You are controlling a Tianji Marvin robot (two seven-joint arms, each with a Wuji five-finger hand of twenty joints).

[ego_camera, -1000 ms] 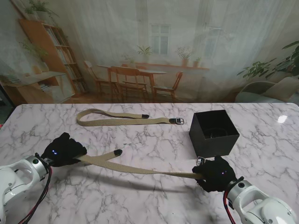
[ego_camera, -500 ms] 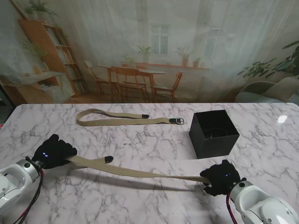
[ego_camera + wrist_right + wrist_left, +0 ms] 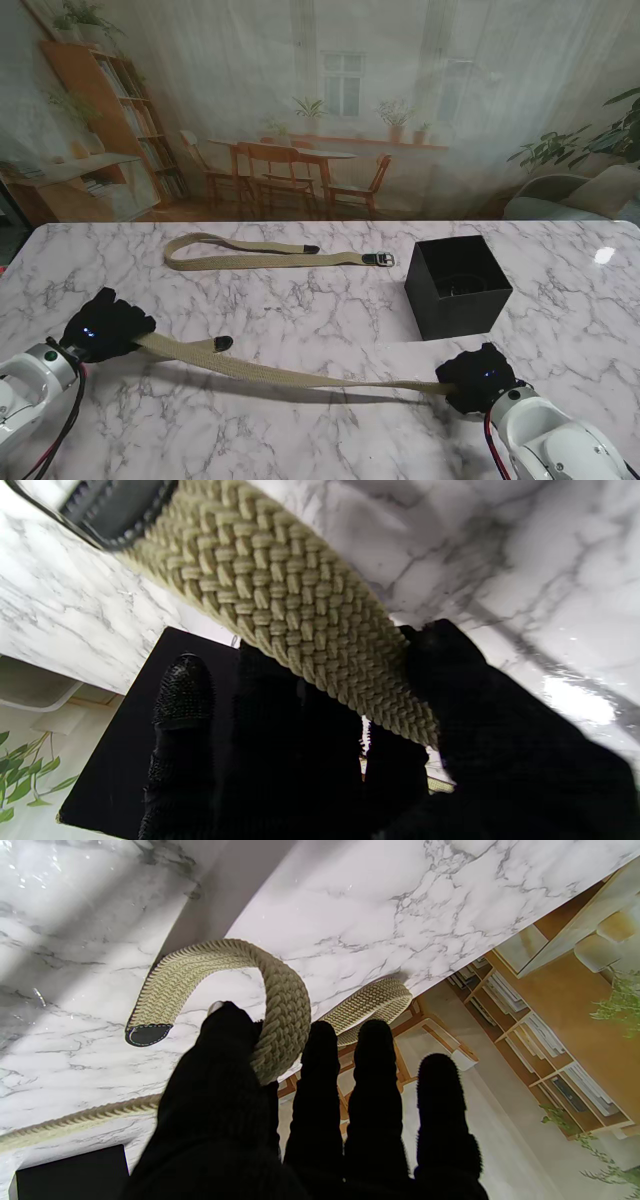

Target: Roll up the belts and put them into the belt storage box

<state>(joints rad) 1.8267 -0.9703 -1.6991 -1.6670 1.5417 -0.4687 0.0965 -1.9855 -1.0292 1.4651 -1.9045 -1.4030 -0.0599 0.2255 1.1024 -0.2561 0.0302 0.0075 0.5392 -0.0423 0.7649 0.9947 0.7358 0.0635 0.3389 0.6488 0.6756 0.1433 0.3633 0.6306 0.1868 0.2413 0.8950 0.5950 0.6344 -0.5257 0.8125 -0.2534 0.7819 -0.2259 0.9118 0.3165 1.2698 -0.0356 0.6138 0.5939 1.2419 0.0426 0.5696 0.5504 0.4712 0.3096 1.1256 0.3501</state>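
Stand view, your hands: left hand (image 3: 103, 326) at eight o'clock, right hand (image 3: 478, 377) at four o'clock, both grasping the woven belt (image 3: 300, 376).

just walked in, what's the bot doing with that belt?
Both robot hands hold one woven beige belt stretched across the marble table: the left robot hand near its black tip end, the right robot hand at the other end, just in front of the black storage box. No rolling shows yet. A second belt lies untouched farther back.
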